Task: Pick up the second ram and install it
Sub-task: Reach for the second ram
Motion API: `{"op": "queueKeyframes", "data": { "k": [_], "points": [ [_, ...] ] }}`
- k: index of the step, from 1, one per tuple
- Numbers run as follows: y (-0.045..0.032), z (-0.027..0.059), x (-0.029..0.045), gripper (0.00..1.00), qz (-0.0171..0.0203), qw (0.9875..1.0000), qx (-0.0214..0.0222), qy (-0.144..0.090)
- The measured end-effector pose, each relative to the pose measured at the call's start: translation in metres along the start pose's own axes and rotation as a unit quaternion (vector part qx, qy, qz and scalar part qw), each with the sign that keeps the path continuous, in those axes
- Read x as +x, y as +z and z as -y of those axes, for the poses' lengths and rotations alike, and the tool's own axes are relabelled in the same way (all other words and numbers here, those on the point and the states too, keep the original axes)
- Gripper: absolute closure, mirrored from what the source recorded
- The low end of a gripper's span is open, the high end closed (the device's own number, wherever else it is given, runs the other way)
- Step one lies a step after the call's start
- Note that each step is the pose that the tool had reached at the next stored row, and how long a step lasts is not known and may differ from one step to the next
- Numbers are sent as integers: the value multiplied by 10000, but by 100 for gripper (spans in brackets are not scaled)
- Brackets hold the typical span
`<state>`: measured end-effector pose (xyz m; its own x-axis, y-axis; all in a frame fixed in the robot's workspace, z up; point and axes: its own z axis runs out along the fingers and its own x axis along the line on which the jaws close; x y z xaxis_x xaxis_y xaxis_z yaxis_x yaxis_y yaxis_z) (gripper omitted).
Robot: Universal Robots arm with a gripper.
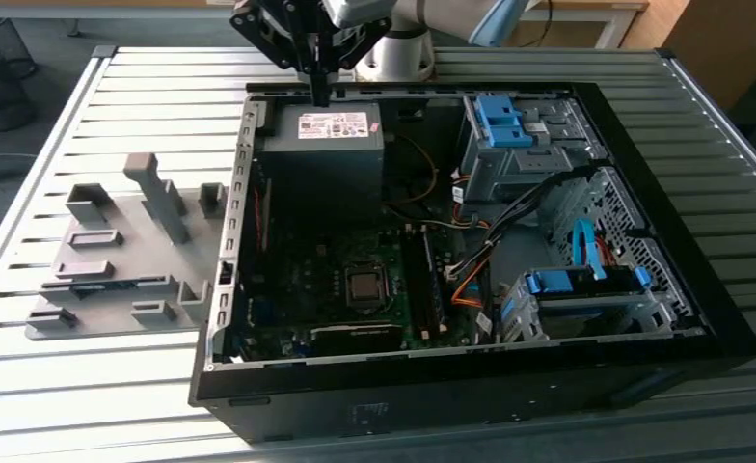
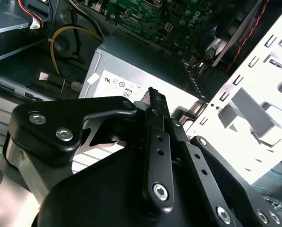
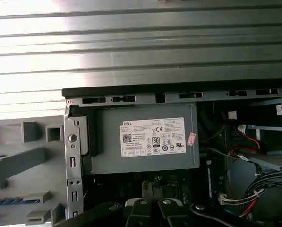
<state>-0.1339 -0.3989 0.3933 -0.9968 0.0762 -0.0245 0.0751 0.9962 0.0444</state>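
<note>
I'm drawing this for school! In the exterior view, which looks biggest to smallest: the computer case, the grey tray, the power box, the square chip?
computer case
grey tray
power box
square chip

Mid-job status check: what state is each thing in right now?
Claw: shut, empty, above the power supply.
Second ram: lying in the grey holder, not gripped.
Computer case: side panel off, lying flat.
Power supply: mounted inside the case.
</note>
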Motion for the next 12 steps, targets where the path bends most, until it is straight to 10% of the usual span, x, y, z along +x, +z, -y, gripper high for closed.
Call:
{"op": "queueKeyframes", "data": {
  "k": [12],
  "points": [
    [0,3,40,90,0,10000,0,0]
  ]
}}
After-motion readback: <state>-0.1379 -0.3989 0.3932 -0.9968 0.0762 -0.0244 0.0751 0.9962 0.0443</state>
